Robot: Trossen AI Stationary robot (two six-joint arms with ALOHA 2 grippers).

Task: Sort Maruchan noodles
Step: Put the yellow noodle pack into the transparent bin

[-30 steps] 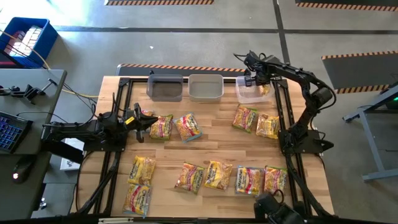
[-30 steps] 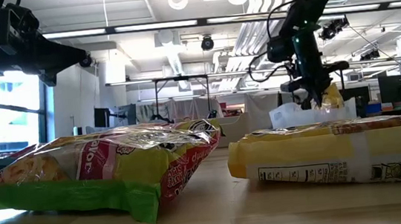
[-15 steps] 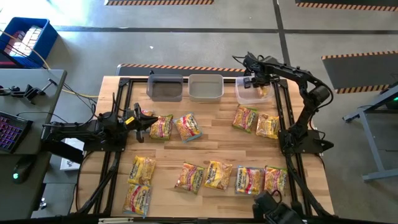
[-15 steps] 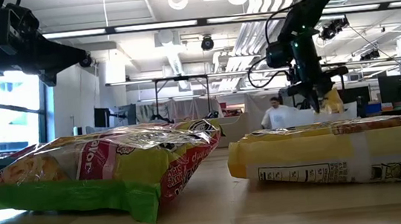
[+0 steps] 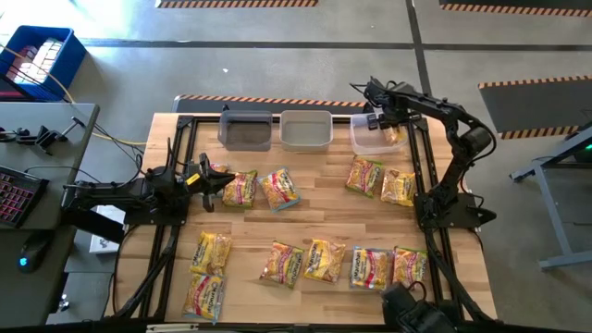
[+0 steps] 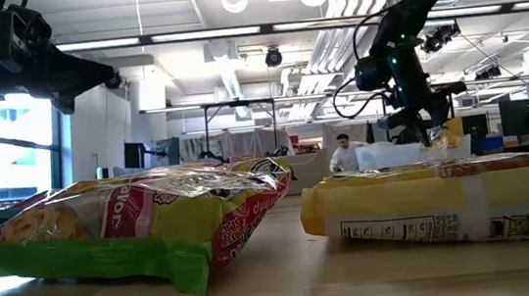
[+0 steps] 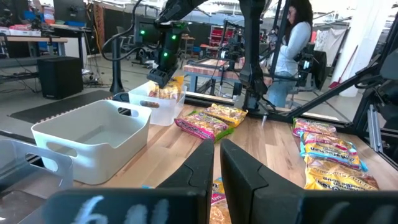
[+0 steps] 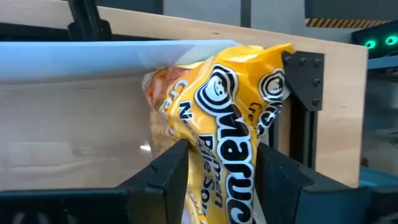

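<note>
Change since earlier frame: right gripper (image 5: 387, 118) has shifted slightly over the clear bin (image 5: 363, 141), its packet carried with it; left arm unmoved.
Packet being released: yellow Maruchan noodles, hanging partly inside the clear bin at the table's far right corner.
Right gripper state: fingers (image 8: 163, 169) opening around the packet's near end.
Left gripper (image 5: 211, 178): waits beside a packet near the table's left edge; fingers almost together, nothing between them.
Step advice: judged best to finish opening so the packet drops into the bin, then lift away.
Orientation: long axis runs away from the fingers, free end pointing down into the bin.
Surroundings: two grey bins (image 5: 306, 129) alongside; other packets (image 5: 323, 260) spread over the table (image 5: 314, 217).
</note>
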